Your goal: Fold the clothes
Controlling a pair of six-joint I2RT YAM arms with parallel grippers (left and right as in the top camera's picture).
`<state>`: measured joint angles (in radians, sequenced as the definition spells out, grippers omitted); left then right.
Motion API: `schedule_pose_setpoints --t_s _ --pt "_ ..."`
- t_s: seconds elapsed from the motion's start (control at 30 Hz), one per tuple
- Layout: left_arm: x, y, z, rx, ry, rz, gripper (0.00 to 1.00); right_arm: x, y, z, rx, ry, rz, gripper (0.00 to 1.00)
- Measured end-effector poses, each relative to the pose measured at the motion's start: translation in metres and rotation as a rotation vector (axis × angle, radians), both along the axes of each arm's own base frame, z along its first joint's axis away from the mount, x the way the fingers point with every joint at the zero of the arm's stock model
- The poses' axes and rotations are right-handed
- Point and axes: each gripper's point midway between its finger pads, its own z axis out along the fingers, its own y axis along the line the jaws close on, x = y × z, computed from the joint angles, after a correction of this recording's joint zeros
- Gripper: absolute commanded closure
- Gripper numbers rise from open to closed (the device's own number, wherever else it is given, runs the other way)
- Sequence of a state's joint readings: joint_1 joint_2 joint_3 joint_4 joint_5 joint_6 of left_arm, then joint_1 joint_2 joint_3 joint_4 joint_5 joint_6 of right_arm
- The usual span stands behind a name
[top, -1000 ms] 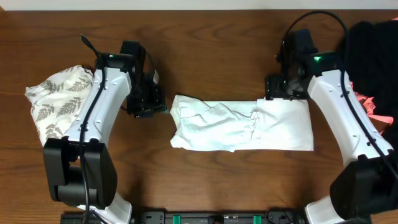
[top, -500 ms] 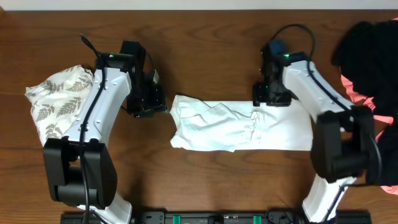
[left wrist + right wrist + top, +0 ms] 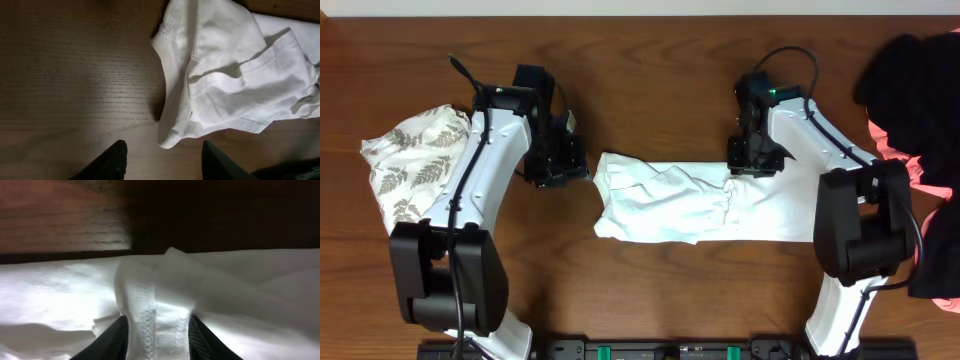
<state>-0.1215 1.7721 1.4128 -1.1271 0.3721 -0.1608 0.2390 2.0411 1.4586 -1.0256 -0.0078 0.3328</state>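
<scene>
The clothes lie on a brown table. A white T-shirt [image 3: 700, 205] is folded into a long band across the middle. My left gripper [image 3: 565, 165] hovers just beyond the shirt's left end, open, with only bare wood between its fingers [image 3: 114, 161]. The shirt's rumpled left end [image 3: 225, 75] lies just ahead of them. My right gripper [image 3: 752, 165] is down on the shirt's far edge, right of centre. In the right wrist view it [image 3: 157, 335] is closing on a raised fold of stitched hem [image 3: 165, 305].
A leaf-print garment [image 3: 410, 160] is heaped at the left edge, beside my left arm. A black garment [image 3: 920, 80] and a coral-pink one [image 3: 900, 150] are piled at the far right. Bare wood [image 3: 650, 80] lies beyond the shirt.
My right gripper came down onto the shirt's far edge and its jaws narrowed onto a fold of the hem. The left arm stayed still.
</scene>
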Motion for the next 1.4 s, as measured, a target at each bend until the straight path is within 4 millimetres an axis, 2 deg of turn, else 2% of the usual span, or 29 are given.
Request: schedule_pose_setpoints --t_s 0.1,0.3,0.4,0.63,0.97,1.07,1.23,1.33,1.37,1.4 --pt "0.000 0.000 0.000 0.000 0.001 0.000 0.51 0.000 -0.003 0.000 -0.015 -0.002 0.001 0.61" --pt "0.000 0.000 0.000 0.000 0.002 0.000 0.51 0.004 -0.007 0.000 -0.042 -0.019 0.002 0.66" --pt "0.000 0.000 0.000 0.000 0.002 0.000 0.51 0.006 -0.006 -0.002 -0.046 -0.034 0.004 0.72" --pt "-0.002 0.000 0.000 0.001 0.010 0.000 0.51 -0.009 -0.004 -0.015 -0.060 0.001 0.009 0.99" --pt "-0.002 0.000 0.000 0.001 0.011 0.000 0.51 -0.011 -0.003 -0.011 -0.052 0.011 0.034 0.99" --pt "-0.002 0.000 0.000 0.001 0.011 0.000 0.51 -0.007 0.001 0.002 -0.028 -0.021 0.055 0.99" --pt "-0.002 0.000 0.000 0.001 0.009 0.000 0.51 -0.003 0.011 0.036 0.023 -0.088 0.085 0.99" --pt "-0.001 0.000 0.000 0.001 0.005 0.000 0.51 -0.004 0.016 0.043 0.048 -0.094 0.101 0.97" --pt "-0.001 0.000 0.000 0.001 0.005 0.000 0.51 -0.006 0.019 0.042 0.052 -0.091 0.115 0.96" --pt "-0.001 0.000 0.000 0.001 0.005 0.000 0.51 -0.007 0.022 0.041 0.056 -0.088 0.127 0.86"
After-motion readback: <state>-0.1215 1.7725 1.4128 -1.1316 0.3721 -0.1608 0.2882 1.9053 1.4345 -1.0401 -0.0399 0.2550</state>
